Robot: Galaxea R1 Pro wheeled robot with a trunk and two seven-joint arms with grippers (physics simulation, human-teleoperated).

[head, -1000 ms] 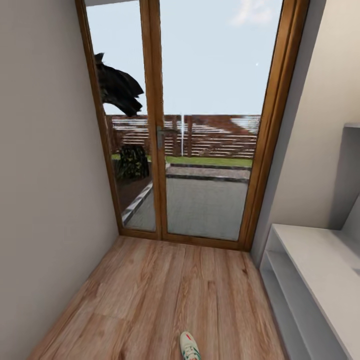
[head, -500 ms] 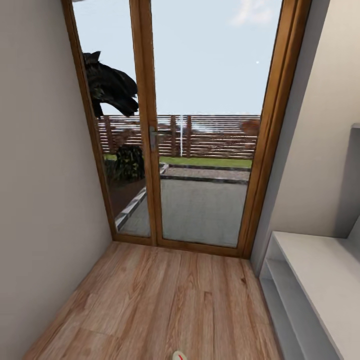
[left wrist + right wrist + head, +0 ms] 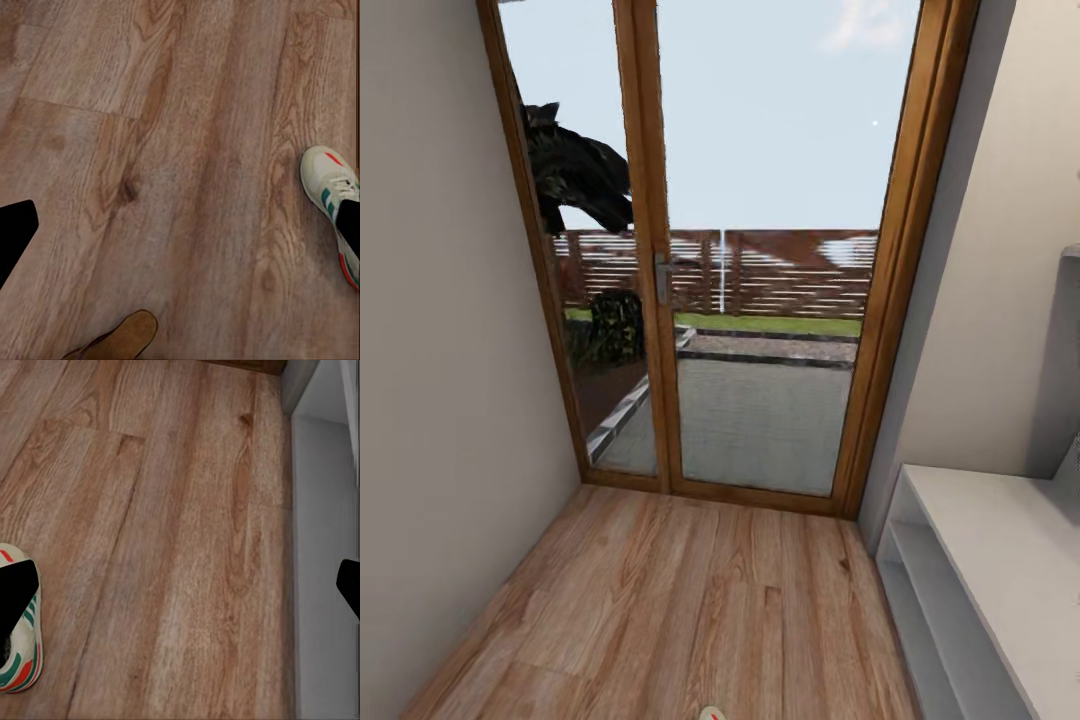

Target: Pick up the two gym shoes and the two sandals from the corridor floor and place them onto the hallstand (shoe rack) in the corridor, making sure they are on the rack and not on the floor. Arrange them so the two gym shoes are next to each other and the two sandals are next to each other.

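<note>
Wood-grain planks of the corridor floor [image 3: 690, 600] run up to a glazed door [image 3: 760, 250] with a timber frame that fills the upper centre of the head view. At the lower right of that frame stands the pale grey hallstand [image 3: 1000, 540]; the part of its surface and open shelves that shows bears no shoes. Only the toe of one gym shoe [image 3: 713, 714] peeks in at the bottom edge, well apart from the rack.

In the left wrist view a gym shoe [image 3: 334, 206] lies on the planks at the right edge of the frame, and the rounded end of a brown sandal [image 3: 120, 339] sits at the bottom edge, apart from it. The left end effector [image 3: 180, 240] is spread wide with nothing between its fingers, one fingertip [image 3: 13, 232] dark at the left edge.

The right wrist view shows a gym shoe [image 3: 19, 656] at the lower left, partly behind one fingertip [image 3: 16, 596]; whether it is the same shoe I cannot tell. The right end effector [image 3: 184, 589] is likewise spread and empty, with the hallstand [image 3: 322, 547] along the right side.

Judging by this, the task is at its start: nothing gripped, nothing racked. The next move calls for tilting the view down to the shoes, then lowering one arm over a gym shoe.
</note>
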